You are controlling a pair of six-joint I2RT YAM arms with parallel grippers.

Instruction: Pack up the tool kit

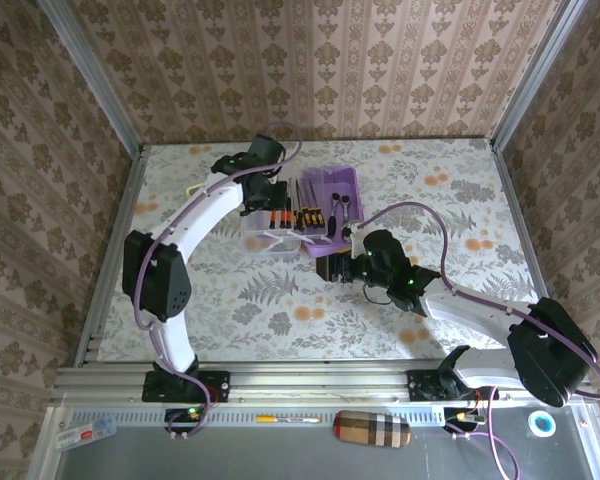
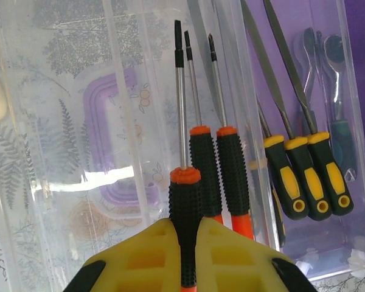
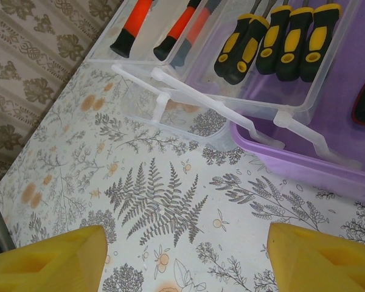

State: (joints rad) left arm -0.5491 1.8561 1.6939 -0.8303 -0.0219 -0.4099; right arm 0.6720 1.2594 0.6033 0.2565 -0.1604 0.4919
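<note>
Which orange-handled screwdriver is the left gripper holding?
The flat-tipped screwdriver, clamped between the left gripper fingers; the other two lie loose beside it.

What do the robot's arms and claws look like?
The left arm and right arm are white links with black joints, each trailing a purple cable. The left claw and right claw have blocky yellow fingers with square recesses.

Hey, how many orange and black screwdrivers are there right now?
3. The first screwdriver is gripped in the left claw; the second and third lie side by side just to its right, next to the yellow-handled tools. Others may be hidden under the claw.
</note>
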